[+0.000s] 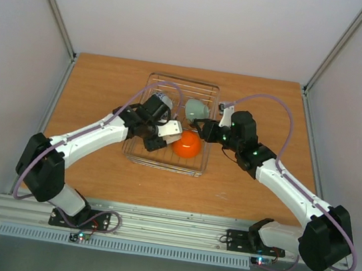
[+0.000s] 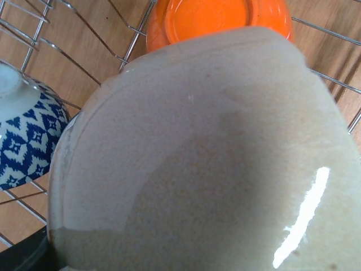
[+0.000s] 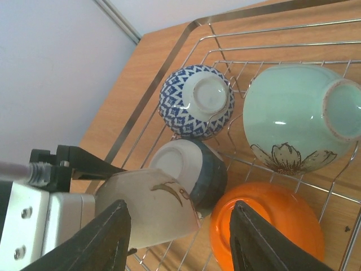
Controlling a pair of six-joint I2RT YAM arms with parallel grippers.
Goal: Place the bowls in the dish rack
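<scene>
The silver wire dish rack point(image 1: 153, 86) stands mid-table. My left gripper point(image 1: 161, 137) is shut on the beige bowl point(image 1: 171, 131) and holds it tilted over the rack's near half. The bowl fills the left wrist view point(image 2: 208, 158) and hides the fingers. In the right wrist view the beige bowl point(image 3: 149, 209) sits beside the upturned dark blue bowl point(image 3: 200, 169). The orange bowl point(image 3: 271, 231), mint green bowl point(image 3: 293, 118) and blue-white patterned bowl point(image 3: 194, 101) lie upturned in the rack. My right gripper point(image 3: 180, 231) is open and empty, over the right part of the rack, above the orange bowl point(image 1: 187, 145).
The rack's thin wires point(image 2: 84, 34) run close under the held bowl. Bare wooden table point(image 1: 99, 97) surrounds the rack. White enclosure walls stand on three sides, with a metal strip point(image 3: 146, 96) at the table's edge.
</scene>
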